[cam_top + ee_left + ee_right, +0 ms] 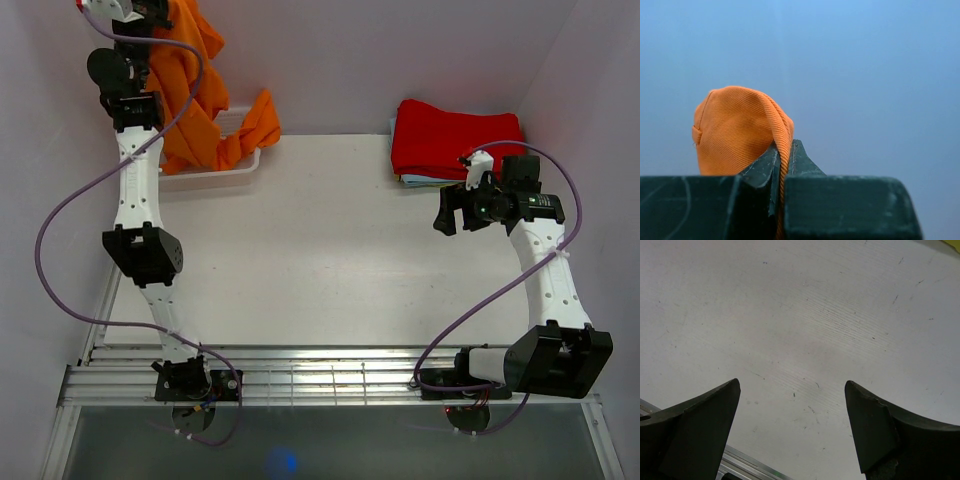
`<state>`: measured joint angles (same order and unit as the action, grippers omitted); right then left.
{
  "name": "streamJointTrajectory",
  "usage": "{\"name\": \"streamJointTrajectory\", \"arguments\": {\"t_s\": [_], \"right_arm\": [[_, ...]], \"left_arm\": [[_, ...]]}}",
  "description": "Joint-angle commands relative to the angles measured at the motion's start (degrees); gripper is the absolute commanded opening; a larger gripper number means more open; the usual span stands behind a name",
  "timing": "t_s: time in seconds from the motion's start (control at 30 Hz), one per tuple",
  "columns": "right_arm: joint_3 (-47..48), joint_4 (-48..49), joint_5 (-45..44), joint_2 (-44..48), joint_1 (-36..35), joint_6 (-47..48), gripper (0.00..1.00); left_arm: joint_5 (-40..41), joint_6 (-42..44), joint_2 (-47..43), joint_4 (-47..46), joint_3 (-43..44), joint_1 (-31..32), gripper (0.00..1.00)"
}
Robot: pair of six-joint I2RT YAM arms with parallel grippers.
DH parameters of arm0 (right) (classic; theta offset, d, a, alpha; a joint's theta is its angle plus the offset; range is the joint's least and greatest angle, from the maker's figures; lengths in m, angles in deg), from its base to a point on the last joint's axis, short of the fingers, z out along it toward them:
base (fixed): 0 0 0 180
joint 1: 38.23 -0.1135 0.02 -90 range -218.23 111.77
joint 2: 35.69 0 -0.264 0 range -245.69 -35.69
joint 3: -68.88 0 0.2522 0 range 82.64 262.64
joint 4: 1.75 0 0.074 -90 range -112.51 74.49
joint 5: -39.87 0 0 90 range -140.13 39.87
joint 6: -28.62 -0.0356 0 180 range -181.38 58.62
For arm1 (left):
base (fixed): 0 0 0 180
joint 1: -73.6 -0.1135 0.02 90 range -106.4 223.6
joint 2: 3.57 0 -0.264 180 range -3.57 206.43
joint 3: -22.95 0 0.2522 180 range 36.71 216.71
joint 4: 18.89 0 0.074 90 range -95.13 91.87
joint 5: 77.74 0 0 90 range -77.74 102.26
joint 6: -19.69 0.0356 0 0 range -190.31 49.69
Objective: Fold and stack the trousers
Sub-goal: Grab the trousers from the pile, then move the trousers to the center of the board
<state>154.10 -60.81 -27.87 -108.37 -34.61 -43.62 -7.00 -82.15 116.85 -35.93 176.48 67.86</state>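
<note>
left hand [783,152]: pressed together on a fold of the trousers [737,132]; the cloth ran down through the pinch and bunched above the tips.
trousers: hung from that pinch, high at the far-left corner. The lower part draped into and over the basket [215,176], with 1 corner spilling past its right rim. None of it lay on the open surface [320,250].
why lifted: probably to pull the cloth clear of the basket so the 2 legs could drop free before laying it flat.
right hand [448,214]: spread wide, held nothing. It hovered over bare surface on the right, near the red cloth [455,140] but apart from it. Probably parked there to take a 2nd corner.
step: pick-out only; no fold made, not yet on the stack at the far right.
next: carry to mid-surface and spread; looked like a 2-hand job.
risk: 1 thin pinch on a big cloth could slip, or the cloth could snag and drag the basket.
</note>
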Motion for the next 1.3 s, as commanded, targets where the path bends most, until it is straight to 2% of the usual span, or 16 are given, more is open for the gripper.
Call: {"name": "streamJointTrajectory", "arguments": {"t_s": [0.0, 0.33, 0.43, 0.63, 0.67, 0.7, 0.73, 0.77, 0.8, 0.9, 1.0, 1.03, 1.07, 1.1, 1.17, 1.27], "right_arm": [[0.3, 0.4, 1.1, 1.7, 0.0, -0.4, 0.90], [-0.4, 0.8, 1.3, 2.7, 0.0, -0.6, 0.90], [-0.4, 0.9, 1.7, 2.7, 0.0, -0.6, 0.90], [0.3, 0.7, 3.0, 2.2, 0.1, -1.6, 0.90], [0.4, 0.4, 3.7, 1.8, 0.1, -1.8, 0.90], [0.7, 0.0, 5.0, 1.5, 0.1, -1.7, 0.90], [1.6, -1.4, 6.9, 0.6, 0.1, -0.9, 0.90], [2.4, -2.2, 8.1, -0.1, 0.0, 0.1, 0.90], [3.1, -2.8, 9.2, -0.7, -0.1, 0.8, 0.90], [7.4, -2.2, 10.1, -4.1, -7.4, 2.0, 0.90], [7.3, 5.1, -6.8, -13.5, -26.5, 2.9, 0.90], [10.4, 5.0, -12.6, -18.5, -34.6, 6.7, 0.90], [11.8, 5.7, -15.9, -22.5, -37.7, 9.8, 0.90], [12.4, 6.2, -17.7, -23.8, -39.1, 11.5, 0.90], [13.7, 6.7, -21.7, -26.1, -42.6, 16.3, 0.90], [12.5, 9.6, -25.8, -29.0, -46.5, 20.1, 0.90]], "left_arm": [[-1.4, 1.5, -10.0, -11.7, 3.2, 4.3, 0.00], [-8.5, -0.1, -20.7, -15.6, -0.6, 15.8, 0.00], [-14.7, -3.9, -28.6, -15.2, -13.2, 18.1, 0.00], [-32.5, -2.9, -46.5, -8.8, -58.4, 25.1, 0.00], [-36.0, 1.1, -48.3, -3.0, -70.8, 28.1, 0.08], [-34.9, 4.0, -48.4, 2.7, -76.5, 30.1, 0.33], [-31.4, 10.7, -46.4, 15.6, -76.8, 32.3, 0.65], [-28.3, 11.7, -42.2, 26.9, -73.5, 32.5, 0.88], [-26.5, 11.7, -40.4, 32.3, -69.7, 31.9, 0.95], [-27.1, 3.4, -37.4, 45.6, -54.3, 18.6, 0.98], [-15.0, 9.3, -31.4, 59.4, -50.8, 0.3, 0.98], [-13.4, 11.4, -28.3, 61.0, -49.2, -4.2, 0.98], [-15.3, 18.8, -24.9, 66.3, -45.5, -7.5, 0.98], [-15.4, 18.9, -23.1, 68.8, -42.8, -7.7, 0.98], [-17.0, 31.9, -16.8, 79.5, -34.3, -7.8, 0.98], [-14.5, 44.6, -12.3, 85.5, -29.1, -8.4, 0.97]]}}
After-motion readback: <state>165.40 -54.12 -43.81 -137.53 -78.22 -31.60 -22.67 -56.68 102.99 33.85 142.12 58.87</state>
